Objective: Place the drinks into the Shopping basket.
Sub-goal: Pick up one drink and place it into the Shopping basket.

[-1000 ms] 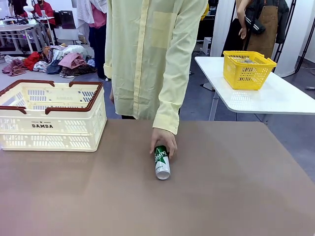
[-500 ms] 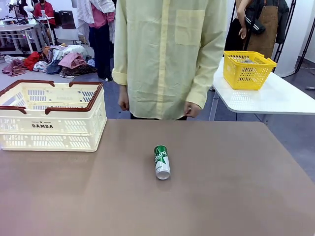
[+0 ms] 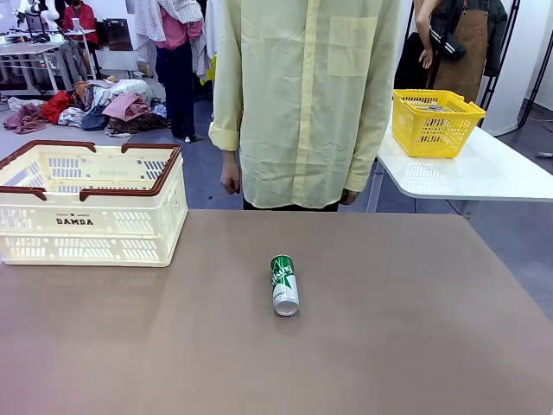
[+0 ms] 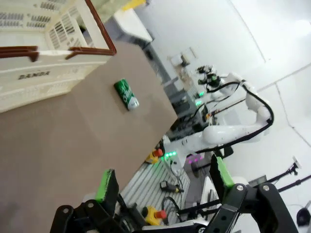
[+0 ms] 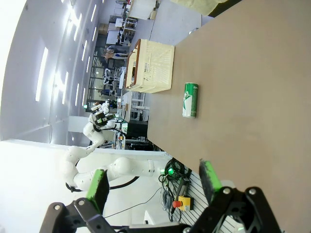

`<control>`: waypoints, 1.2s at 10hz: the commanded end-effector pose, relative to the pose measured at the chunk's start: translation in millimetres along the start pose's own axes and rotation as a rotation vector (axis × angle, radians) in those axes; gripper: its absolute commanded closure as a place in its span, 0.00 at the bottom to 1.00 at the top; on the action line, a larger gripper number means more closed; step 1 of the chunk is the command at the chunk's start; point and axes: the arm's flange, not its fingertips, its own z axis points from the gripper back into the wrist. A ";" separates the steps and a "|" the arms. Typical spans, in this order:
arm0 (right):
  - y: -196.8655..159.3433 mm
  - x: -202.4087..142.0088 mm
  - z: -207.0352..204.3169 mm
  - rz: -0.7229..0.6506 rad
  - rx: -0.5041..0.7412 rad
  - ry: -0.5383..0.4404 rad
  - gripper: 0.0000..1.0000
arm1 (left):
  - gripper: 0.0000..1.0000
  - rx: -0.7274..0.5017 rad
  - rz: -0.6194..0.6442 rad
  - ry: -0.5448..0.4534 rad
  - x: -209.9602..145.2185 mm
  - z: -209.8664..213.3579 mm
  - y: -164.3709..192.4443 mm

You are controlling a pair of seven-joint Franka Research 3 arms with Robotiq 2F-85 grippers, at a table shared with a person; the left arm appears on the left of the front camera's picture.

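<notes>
Green can [image 3: 283,284] on its side, white lettering

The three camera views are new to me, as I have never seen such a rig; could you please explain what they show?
The machine is a two-armed robot working at a brown table. The front view looks across the table from the robot's side towards a person standing at the far edge. The other two pictures come from a camera on each wrist, looking along that gripper's fingers. The left gripper and the right gripper are both open and hold nothing. On the table a green can lies on its side near the middle. The Shopping basket stands to the robot's left, apart from the can.
</notes>
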 end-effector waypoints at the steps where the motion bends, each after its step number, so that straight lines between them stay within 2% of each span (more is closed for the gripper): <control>1: 0.0 -2.5 1.4 0.015 -0.003 0.010 0.00 | 0.00 0.052 0.193 0.057 53.3 -65.3 -77.7; 2: 0.0 -2.5 1.4 0.015 -0.003 0.010 0.00 | 0.00 0.112 0.178 0.193 71.0 -114.9 -105.5; 4: 0.0 -2.5 1.4 0.015 -0.003 0.010 0.00 | 0.00 0.310 0.159 0.364 82.5 -231.3 -147.2; 5: 0.0 -2.5 1.4 0.015 -0.003 0.010 0.00 | 0.00 0.371 0.122 0.459 73.1 -282.9 -163.7; 7: 0.0 -2.5 1.4 0.015 -0.003 0.010 0.00 | 0.00 0.551 -0.012 0.606 32.9 -380.7 -183.4; 9: 0.0 -2.5 1.4 0.015 -0.003 0.010 0.00 | 0.00 0.599 -0.039 0.547 17.6 -434.9 -191.8; 10: 0.0 -2.5 1.4 0.015 -0.003 0.010 0.00 | 0.00 0.615 -0.031 0.477 16.6 -453.6 -188.1; 11: 0.0 -2.5 1.4 0.015 -0.003 0.010 0.00 | 0.00 0.558 -0.056 0.603 0.2 -432.7 -197.0; 12: 0.0 -2.5 1.4 0.015 -0.003 0.010 0.00 | 0.00 0.558 -0.056 0.603 0.2 -432.7 -197.0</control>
